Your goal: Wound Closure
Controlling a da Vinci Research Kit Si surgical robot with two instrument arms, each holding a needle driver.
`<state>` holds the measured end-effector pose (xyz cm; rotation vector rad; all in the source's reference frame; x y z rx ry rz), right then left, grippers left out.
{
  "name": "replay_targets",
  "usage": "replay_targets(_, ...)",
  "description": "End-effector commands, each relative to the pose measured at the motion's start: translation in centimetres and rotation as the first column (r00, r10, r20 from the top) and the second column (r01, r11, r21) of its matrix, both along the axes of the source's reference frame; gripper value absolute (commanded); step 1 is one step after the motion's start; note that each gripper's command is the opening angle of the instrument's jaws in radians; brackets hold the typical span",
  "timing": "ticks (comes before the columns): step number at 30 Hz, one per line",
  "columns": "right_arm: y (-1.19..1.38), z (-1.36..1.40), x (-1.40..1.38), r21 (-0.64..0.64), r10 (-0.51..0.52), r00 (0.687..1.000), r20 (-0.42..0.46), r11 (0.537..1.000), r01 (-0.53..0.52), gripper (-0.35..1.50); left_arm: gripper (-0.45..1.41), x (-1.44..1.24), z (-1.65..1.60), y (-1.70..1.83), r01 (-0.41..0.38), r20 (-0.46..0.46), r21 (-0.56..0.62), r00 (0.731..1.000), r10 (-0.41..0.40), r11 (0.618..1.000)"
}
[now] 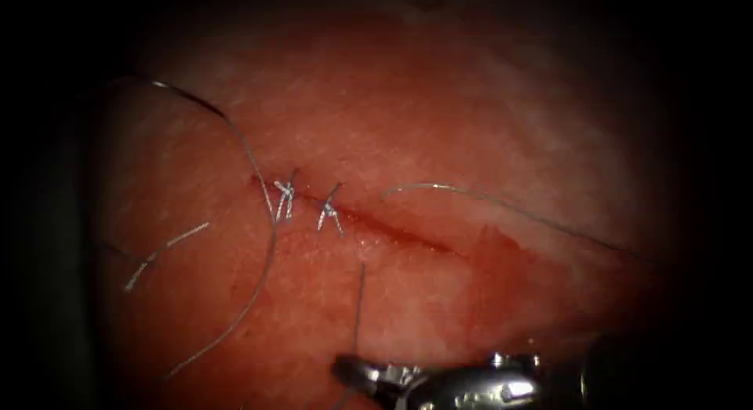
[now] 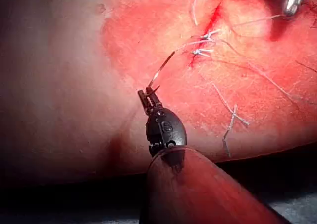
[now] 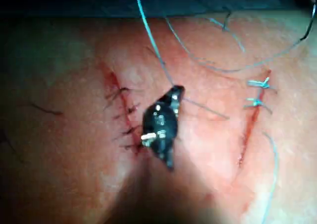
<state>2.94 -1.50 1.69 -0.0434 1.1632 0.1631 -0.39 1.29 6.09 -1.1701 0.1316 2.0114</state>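
- The right tool [image 1: 345, 371] is nearest, low at the front of the endoscope view. Its claw is pressed together and seems to pinch the thread [image 1: 360, 300]. The thread goes up from the tip toward the cut [image 1: 392, 231].
- The right wrist view shows the same tip [image 3: 177, 91] pinching a thin line that runs away from it.
- The left tool [image 2: 147, 92] is in the left wrist view. Its claw is pressed together on the curved needle. The needle's thread runs past the knots on the cut.
- Two knots [image 1: 284, 197] sit side by side at the left end of the cut. The rest of the cut, to the right of them, is not sewn yet.
- A bright bent line [image 1: 439, 187] lies on the tissue [image 1: 471, 96] above the cut. It is just more thread.
- A big loop of thread [image 1: 263, 277] lies on the left side, with a loose bit of thread [image 1: 165, 249] near it.
- Red fluid [image 1: 502, 253] sits on the tissue by the right end of the cut.
- What could go wrong, I think:
  - If a tool tugs too hard, the thread could snap or rip the soft edge by the knots.
  - The big loop could catch on a tool and make a tangle.
  - The wet thread could slip out of a claw.
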Motion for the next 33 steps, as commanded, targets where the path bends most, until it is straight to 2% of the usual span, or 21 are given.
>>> replay_targets(1,-0.36,-0.25,0.15,0.011,-0.018,1.000,-0.016,1.000,0.018,-0.35,-0.45,-0.06,0.06,-0.11,-0.001,0.001,0.005,1.000,0.001,1.000)
replay_targets(4,-0.51,-0.51,0.25,0.016,-0.031,0.999,-0.022,0.999,0.032,-0.35,-0.45,-0.06,0.06,-0.11,-0.001,0.001,0.005,1.000,0.001,1.000)
replay_targets(6,-0.52,-0.55,0.27,0.015,-0.027,0.999,-0.026,1.000,0.028,-0.35,-0.45,-0.06,0.06,-0.11,-0.001,0.001,0.005,1.000,0.001,1.000)
replay_targets(8,-0.45,-0.56,0.30,0.002,-0.003,1.000,-0.019,1.000,0.003,0.61,-0.45,-0.06,0.06,-0.11,0.000,0.001,0.005,1.000,0.000,1.000)
replay_targets(9,-0.45,-0.56,0.30,0.002,-0.003,1.000,-0.019,1.000,0.003,0.61,-0.45,-0.06,0.06,-0.11,0.000,0.001,0.005,1.000,0.000,1.000)
replay_targets(10,-0.40,-0.53,0.28,-0.003,0.023,1.000,-0.014,1.000,-0.023,1.03,-0.45,-0.06,0.05,-0.12,0.000,0.000,0.005,1.000,0.000,1.000)
replay_targets(11,-0.34,-0.49,0.26,-0.003,0.030,0.999,-0.016,1.000,-0.030,1.18,-0.45,-0.06,0.05,-0.12,0.001,0.000,0.005,1.000,-0.001,1.000)
replay_targets(12,-0.29,-0.45,0.22,-0.002,0.035,0.999,-0.015,0.999,-0.035,1.23,-0.45,-0.06,0.05,-0.12,0.001,0.000,0.005,1.000,-0.001,1.000)
replay_targets(14,-0.14,-0.29,0.05,0.000,0.042,0.999,-0.007,0.999,-0.042,1.30,-0.45,-0.06,0.05,-0.12,0.001,0.000,0.005,1.000,-0.001,1.000)
replay_targets(15,-0.14,-0.29,0.05,0.000,0.042,0.999,-0.007,0.999,-0.042,1.30,-0.45,-0.06,0.05,-0.12,0.001,0.000,0.005,1.000,-0.001,1.000)
replay_targets(16,-0.03,-0.14,-0.07,-0.001,0.049,0.999,0.002,0.999,-0.049,1.31,-0.45,-0.06,0.05,-0.12,0.001,0.000,0.005,1.000,-0.001,1.000)
replay_targets(19,0.07,0.00,-0.17,-0.004,0.060,0.998,0.009,0.998,-0.059,1.31,-0.45,-0.07,0.05,-0.12,0.001,0.000,0.005,1.000,-0.001,1.000)
replay_targets(20,0.25,0.23,-0.26,-0.021,0.077,0.997,0.028,0.997,-0.077,1.31,-0.45,-0.07,0.05,-0.12,0.002,-0.001,0.005,1.000,-0.002,1.000)
replay_targets(21,0.25,0.23,-0.26,-0.021,0.077,0.997,0.028,0.997,-0.077,1.31,-0.45,-0.07,0.05,-0.12,0.002,-0.001,0.005,1.000,-0.002,1.000)
replay_targets(22,0.42,0.44,-0.28,-0.048,0.089,0.995,0.046,0.995,-0.087,1.31,-0.45,-0.07,0.05,-0.12,0.002,-0.001,0.005,1.000,-0.002,1.000)
replay_targets(23,0.42,0.44,-0.28,-0.048,0.089,0.995,0.046,0.995,-0.087,1.31,-0.45,-0.07,0.05,-0.12,0.002,-0.001,0.005,1.000,-0.002,1.000)
replay_targets(25,0.54,0.65,-0.26,-0.068,0.101,0.993,0.053,0.993,-0.097,1.31,-0.45,-0.07,0.06,-0.12,0.002,-0.001,0.004,1.000,-0.002,1.000)
replay_targets(27,0.57,0.70,-0.26,-0.070,0.104,0.993,0.056,0.992,-0.100,1.31,-0.45,-0.07,0.06,-0.12,0.002,-0.001,0.004,1.000,-0.002,1.000)
replay_targets(31,0.68,1.11,-0.24,-0.099,0.120,0.990,0.076,0.989,-0.112,1.26,-0.45,-0.07,0.06,-0.13,0.002,-0.001,0.004,1.000,-0.002,1.000)
replay_targets(33,0.69,1.17,-0.23,-0.102,0.122,0.989,0.080,0.988,-0.113,1.25,-0.45,-0.07,0.06,-0.13,0.002,-0.001,0.004,1.000,-0.002,1.000)
